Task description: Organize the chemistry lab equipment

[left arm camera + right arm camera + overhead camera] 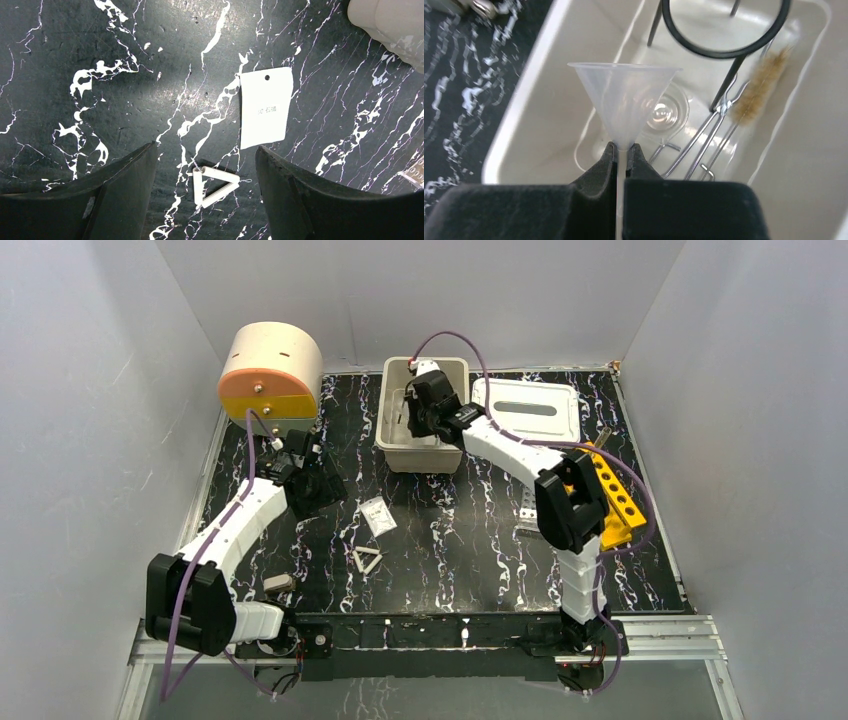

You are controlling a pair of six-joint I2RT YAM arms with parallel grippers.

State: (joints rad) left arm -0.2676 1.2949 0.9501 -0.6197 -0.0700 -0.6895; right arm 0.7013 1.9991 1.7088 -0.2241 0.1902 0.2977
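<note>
The black marbled table (470, 540) bears a bin (420, 458), yellow tube rack (620, 502), clear packet (377, 516) and white triangle frame (367, 560).

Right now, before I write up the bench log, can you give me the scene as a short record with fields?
left tool: open, holding nothing, above the table
below left tool: white triangle frame, clear packet
right tool: shut on the stem of the clear funnel, over the beige bin
in bin: black ring stand, brush, metal tongs
bin lid: off, lying right of the bin
yellow tube rack: on the table's right side, partly behind the right arm
</note>
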